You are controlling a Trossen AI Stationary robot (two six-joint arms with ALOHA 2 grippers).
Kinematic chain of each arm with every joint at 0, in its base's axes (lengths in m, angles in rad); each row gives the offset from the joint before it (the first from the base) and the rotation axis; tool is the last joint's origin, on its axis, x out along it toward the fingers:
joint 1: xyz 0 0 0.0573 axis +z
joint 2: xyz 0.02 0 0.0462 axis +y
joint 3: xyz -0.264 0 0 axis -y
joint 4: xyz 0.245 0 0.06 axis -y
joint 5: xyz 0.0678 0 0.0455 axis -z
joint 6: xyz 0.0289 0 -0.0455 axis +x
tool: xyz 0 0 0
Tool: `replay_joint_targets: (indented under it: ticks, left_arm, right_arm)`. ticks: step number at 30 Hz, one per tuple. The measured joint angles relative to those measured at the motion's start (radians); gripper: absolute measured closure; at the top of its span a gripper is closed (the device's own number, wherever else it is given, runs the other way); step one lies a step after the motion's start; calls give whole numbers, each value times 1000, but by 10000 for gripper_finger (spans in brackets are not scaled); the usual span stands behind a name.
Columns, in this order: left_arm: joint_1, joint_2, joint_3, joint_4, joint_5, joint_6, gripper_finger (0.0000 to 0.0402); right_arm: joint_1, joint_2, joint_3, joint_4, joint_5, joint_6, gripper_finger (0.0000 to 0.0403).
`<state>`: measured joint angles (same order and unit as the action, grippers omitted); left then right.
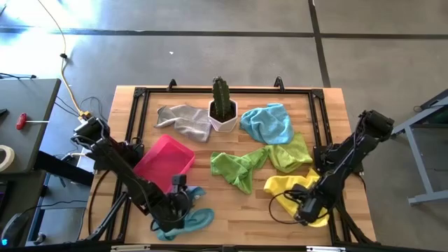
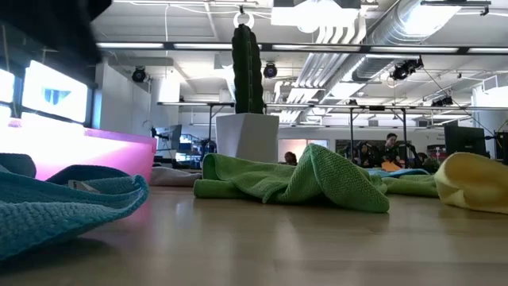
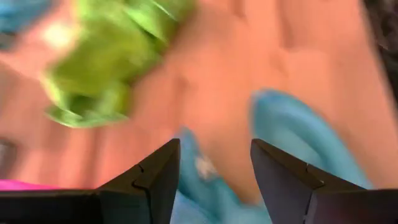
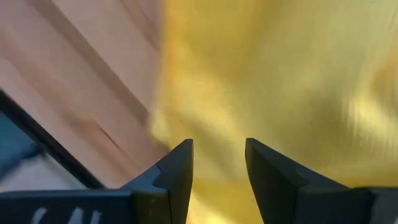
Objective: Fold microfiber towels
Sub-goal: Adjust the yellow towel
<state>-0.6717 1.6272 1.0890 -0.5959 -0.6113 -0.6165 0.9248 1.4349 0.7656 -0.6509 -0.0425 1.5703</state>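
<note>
A: Stock on the table (image 1: 231, 210), item by item?

B: Grey towel (image 1: 183, 119) — crumpled beside the potted cactus (image 1: 222, 106). Light blue towel (image 1: 269, 124) — bunched on the cactus's other side. Two lime green towels: one (image 1: 238, 166) in the middle, one (image 1: 288, 154) just beside it, both rumpled. Yellow towel (image 1: 297, 194) — heaped near the front right corner. Teal towel (image 1: 185, 217) — twisted at the front edge, by the pink tray (image 1: 164, 162).

A: Any folded?

B: None that I can see. No flat, squared cloth anywhere; the tray looks empty. I judge the task barely begun, with all six left.

A: Grippers?

B: Left gripper (image 3: 212, 180) — well above the teal towel, jaws apart, nothing between them. Right gripper (image 4: 217, 177) — low over the yellow towel, jaws apart, cloth beneath but not pinched as far as the wrist view shows.

A: Step in hand?

B: Probably each arm is reaching for its nearest cloth; spreading and folding are not yet done.
</note>
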Motion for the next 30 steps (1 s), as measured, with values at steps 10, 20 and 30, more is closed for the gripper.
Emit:
replay_joint_targets:
  ticks: [10, 20, 30]
  left_arm:
    - [189, 63, 3, 213, -87, 182, 213]
    - [331, 164, 3, 297, 49, 235, 213]
    - [247, 180, 3, -46, 490, 116, 213]
  right_arm:
    - [-65, 40, 37, -196, 561, 27, 265]
    - [-146, 246, 68, -140, 119, -196, 265]
    - [-35, 243, 277, -288, -125, -276, 265]
